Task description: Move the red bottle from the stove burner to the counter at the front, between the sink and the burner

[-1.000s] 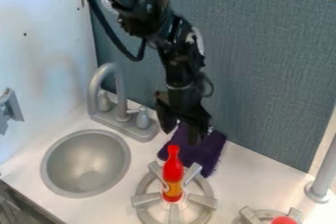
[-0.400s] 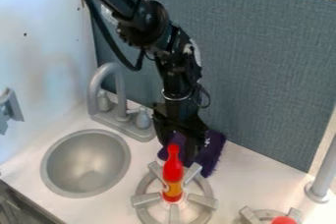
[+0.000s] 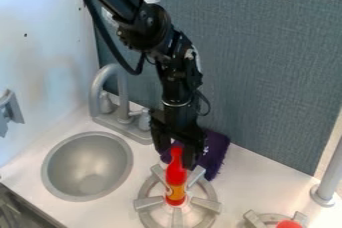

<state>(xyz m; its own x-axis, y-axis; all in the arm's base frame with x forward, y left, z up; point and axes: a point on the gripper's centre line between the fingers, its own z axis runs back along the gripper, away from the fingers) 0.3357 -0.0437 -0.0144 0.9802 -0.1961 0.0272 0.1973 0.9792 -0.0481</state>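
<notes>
- Bottle, one, red with an orange-yellow label: the red bottle stood upright on the grey burner, base near the centre, neck uppermost.
- Gripper, one, black: I had the gripper at the bottle's neck, pointing down, its jaws wide apart, one to each side of the neck as the camera showed it. I could not tell whether either touched, or whether the neck lay fully between them or slightly nearer the camera.
- Step in hand, as I judged it: a grasp on the bottle.
- Alignment, advised: centre the jaws on the neck in depth as well as sideways before closing, since the slanted view could flatter the fit.
- Height, advised: a little lower, towards the shoulder, for a firmer hold than the narrow tip would give.
- Closing, advised: slow and even; a one-sided push looked likely to tip so slim a bottle.
- Lift, advised: straight up, to keep the base clear of the burner's raised arms.
- Cloth, one, purple: the purple cloth lay just behind, a snag risk for the far jaw.
- Change, gripper: against the first frame, it had come down and towards the view's left, from behind the bottle to its neck.
- Change, bottle and cloth: none that I could see.
</notes>
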